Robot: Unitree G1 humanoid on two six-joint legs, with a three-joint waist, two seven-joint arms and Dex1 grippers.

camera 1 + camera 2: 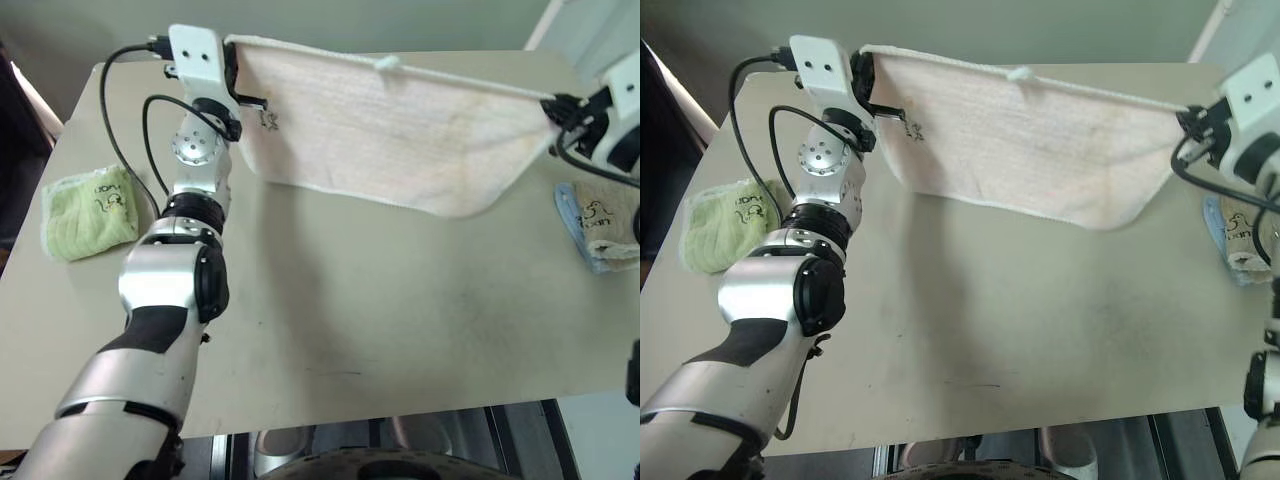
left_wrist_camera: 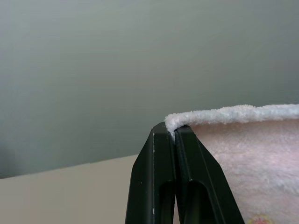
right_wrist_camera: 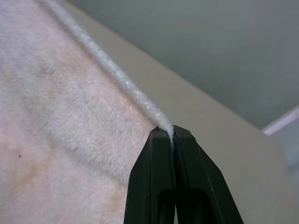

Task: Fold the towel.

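Head views: the towel (image 1: 385,130) hangs spread above the table (image 1: 380,310), a top corner in each gripper, likely stretched flat for folding.

Left wrist: left gripper (image 2: 174,133) pinches the stitched corner.

Right wrist: right gripper (image 3: 173,133) likewise clamps the hem.

You have a beige table (image 1: 380,330) under the jaws, its top bare across the middle. A lime-green folded towel (image 1: 88,212) with a dark printed logo lies below and outboard of the left jaws. A beige folded towel (image 1: 610,218) on a blue one (image 1: 572,212) lies just below the right jaws.
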